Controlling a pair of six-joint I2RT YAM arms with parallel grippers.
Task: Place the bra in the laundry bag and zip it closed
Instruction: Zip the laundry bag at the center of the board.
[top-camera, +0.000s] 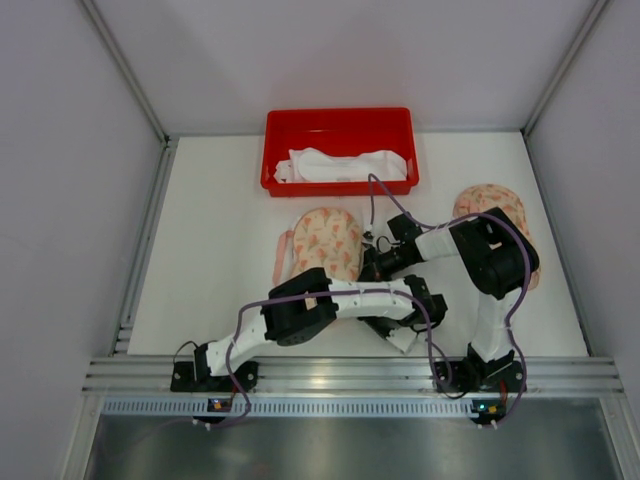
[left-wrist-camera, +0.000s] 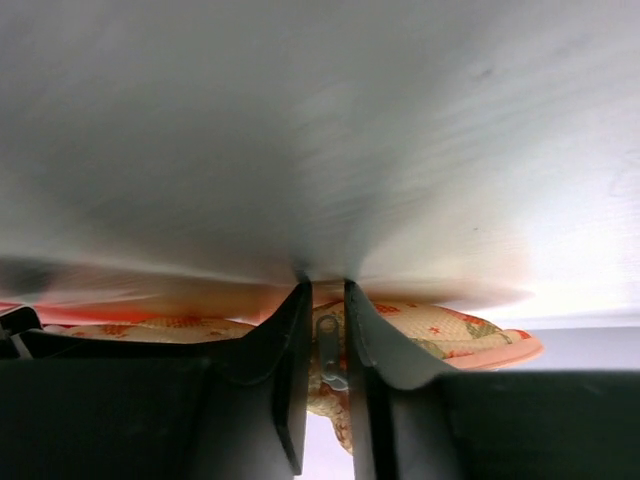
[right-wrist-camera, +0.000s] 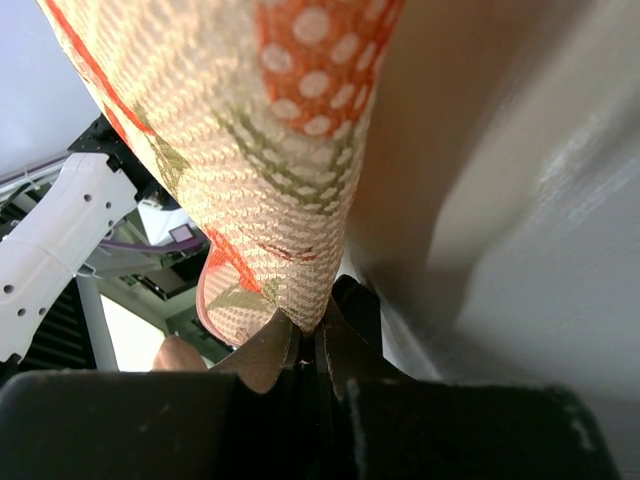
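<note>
the 2 patterned laundry bags lay on the counter (top-camera: 220, 250), well apart, just in front of the red tray (top-camera: 340, 118) that held the white garments. the right gripper (right-wrist-camera: 308, 325) was pinched tight on a fold of laundry bag fabric. the left gripper (left-wrist-camera: 327, 290) had its jaws nearly together beside a small metal fitting (left-wrist-camera: 328, 352). clamped or not? couldn't tell.

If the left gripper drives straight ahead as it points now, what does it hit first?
Likely the small metal fitting on the laundry bag, right between its fingertips; depth is unclear.
</note>
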